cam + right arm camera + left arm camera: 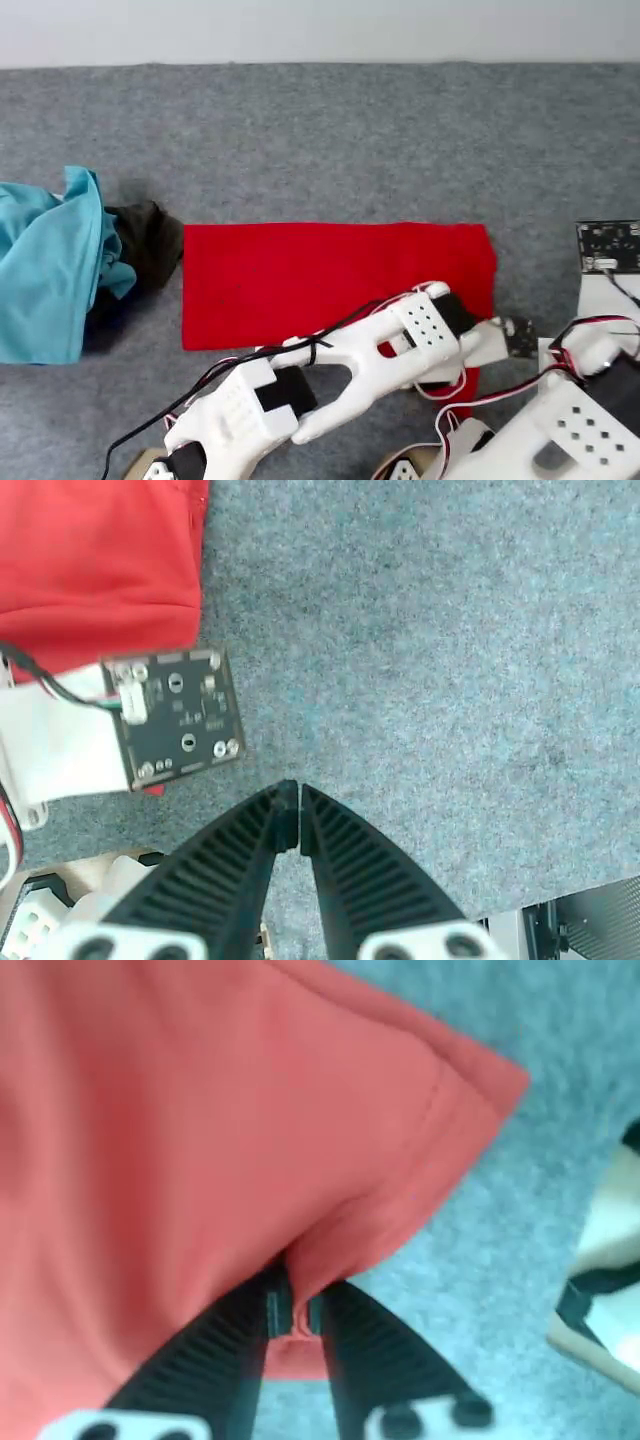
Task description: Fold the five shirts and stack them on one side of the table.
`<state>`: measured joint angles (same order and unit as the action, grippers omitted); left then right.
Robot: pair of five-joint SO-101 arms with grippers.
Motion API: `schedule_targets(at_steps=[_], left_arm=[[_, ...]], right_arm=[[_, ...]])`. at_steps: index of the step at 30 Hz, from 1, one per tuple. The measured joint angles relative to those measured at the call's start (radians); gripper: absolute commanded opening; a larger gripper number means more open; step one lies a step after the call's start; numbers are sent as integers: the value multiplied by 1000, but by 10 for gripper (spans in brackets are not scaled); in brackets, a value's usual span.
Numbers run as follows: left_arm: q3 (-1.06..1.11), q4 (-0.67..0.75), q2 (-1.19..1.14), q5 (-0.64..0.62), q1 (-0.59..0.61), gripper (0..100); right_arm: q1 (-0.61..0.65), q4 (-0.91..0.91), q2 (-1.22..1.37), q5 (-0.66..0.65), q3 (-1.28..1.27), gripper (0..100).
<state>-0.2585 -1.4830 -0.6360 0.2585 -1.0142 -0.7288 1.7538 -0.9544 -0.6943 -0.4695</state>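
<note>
Red shirt (330,280) hem in L gripper (293,1312) pinch.

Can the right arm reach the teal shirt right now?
Probably not: the teal shirt lies far off, beyond the red shirt, and the left arm crosses between. The right gripper is shut, empty.

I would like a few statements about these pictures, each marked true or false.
1. The left gripper has its jaws shut on the red shirt at its edge. True.
2. The right gripper also holds the red shirt. False: its jaws are shut on nothing, over the bare grey table.
3. In the high view, a teal shirt lies left of the red shirt, touching a dark garment. True.
4. The red shirt is crumpled in a heap. False: it lies spread flat.
</note>
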Motion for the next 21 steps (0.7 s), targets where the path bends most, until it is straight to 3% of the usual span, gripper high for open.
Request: schedule_targets(at_steps=[10, 21], left_arm=[[-199, -89, -2, 0, 14, 14], [-275, -41, -12, 3, 203, 15]], right_arm=[[0, 0, 0, 0, 0, 9], [0, 0, 0, 0, 0, 9]])
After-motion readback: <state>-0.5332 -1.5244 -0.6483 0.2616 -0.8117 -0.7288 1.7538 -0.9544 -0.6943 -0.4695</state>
